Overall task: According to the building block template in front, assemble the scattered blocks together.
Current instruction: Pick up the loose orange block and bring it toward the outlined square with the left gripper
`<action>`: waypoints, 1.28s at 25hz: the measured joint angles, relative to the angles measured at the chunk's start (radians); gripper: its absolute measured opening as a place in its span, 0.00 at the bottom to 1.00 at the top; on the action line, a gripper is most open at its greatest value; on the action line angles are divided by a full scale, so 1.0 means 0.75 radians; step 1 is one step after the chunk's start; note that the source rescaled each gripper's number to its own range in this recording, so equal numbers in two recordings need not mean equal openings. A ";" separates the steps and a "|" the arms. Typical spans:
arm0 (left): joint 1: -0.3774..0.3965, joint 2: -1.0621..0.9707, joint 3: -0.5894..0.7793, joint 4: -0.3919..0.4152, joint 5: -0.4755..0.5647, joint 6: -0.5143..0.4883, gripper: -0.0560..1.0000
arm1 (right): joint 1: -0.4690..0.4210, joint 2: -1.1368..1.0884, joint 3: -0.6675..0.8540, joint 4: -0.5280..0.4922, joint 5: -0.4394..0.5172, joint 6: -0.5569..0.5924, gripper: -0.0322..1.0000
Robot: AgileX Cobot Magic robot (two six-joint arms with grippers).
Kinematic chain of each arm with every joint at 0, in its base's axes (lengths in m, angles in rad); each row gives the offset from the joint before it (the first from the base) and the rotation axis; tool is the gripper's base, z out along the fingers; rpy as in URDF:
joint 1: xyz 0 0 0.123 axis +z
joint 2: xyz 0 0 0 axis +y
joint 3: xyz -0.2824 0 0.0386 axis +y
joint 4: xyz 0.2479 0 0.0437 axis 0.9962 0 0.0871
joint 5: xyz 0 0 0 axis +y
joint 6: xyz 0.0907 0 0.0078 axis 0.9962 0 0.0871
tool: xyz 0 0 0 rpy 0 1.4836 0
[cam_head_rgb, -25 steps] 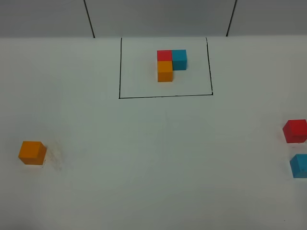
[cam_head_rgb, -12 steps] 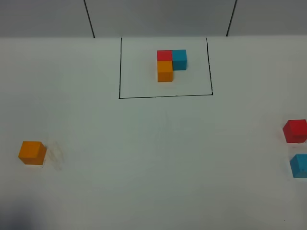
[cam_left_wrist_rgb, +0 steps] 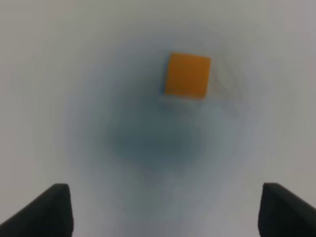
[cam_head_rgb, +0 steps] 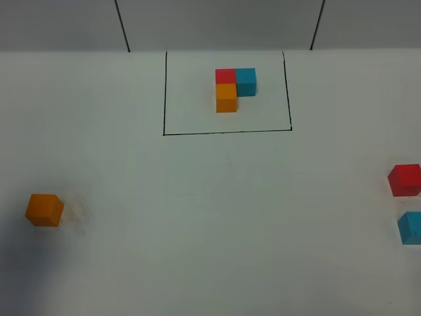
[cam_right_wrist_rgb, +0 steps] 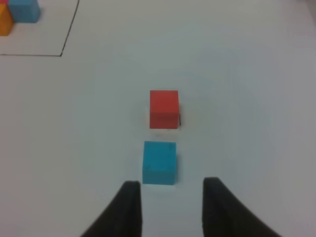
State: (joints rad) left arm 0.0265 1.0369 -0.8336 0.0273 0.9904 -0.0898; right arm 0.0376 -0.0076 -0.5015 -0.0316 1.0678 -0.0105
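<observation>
The building block template [cam_head_rgb: 233, 89] is an L of red, blue and orange cubes inside a black-line rectangle at the far middle of the table. A loose orange cube [cam_head_rgb: 44, 210] sits at the near left. A loose red cube [cam_head_rgb: 404, 180] and a loose blue cube [cam_head_rgb: 410, 228] sit at the right edge. No gripper shows in the exterior view. In the left wrist view my left gripper [cam_left_wrist_rgb: 165, 186] is wide open and empty above the table, short of the orange cube [cam_left_wrist_rgb: 187, 75]. In the right wrist view my right gripper [cam_right_wrist_rgb: 172, 182] is open just short of the blue cube [cam_right_wrist_rgb: 159, 162], with the red cube [cam_right_wrist_rgb: 164, 108] beyond it.
The white table [cam_head_rgb: 210, 217] meets a grey back wall. A dark shadow lies on the table at the near left, beside the orange cube. A corner of the template and its black frame line [cam_right_wrist_rgb: 69, 29] shows in the right wrist view.
The shadow at the near left of the table has grown and spread toward the orange cube. No cube has moved.
</observation>
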 joint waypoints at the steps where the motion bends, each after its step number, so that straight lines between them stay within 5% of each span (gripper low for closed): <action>1: 0.000 0.063 0.000 0.000 -0.022 0.000 0.73 | 0.000 0.000 0.000 0.000 0.000 0.000 0.03; 13: 0.000 0.512 0.000 -0.097 -0.308 0.087 0.73 | 0.000 0.000 0.000 0.000 0.000 0.000 0.03; 32: 0.000 0.878 -0.003 -0.217 -0.551 0.210 0.73 | 0.000 0.000 0.000 0.000 0.000 0.000 0.03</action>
State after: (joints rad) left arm 0.0265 1.6957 -0.8355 -0.1357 0.5775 0.0674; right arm 0.0376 -0.0076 -0.5015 -0.0316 1.0678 -0.0105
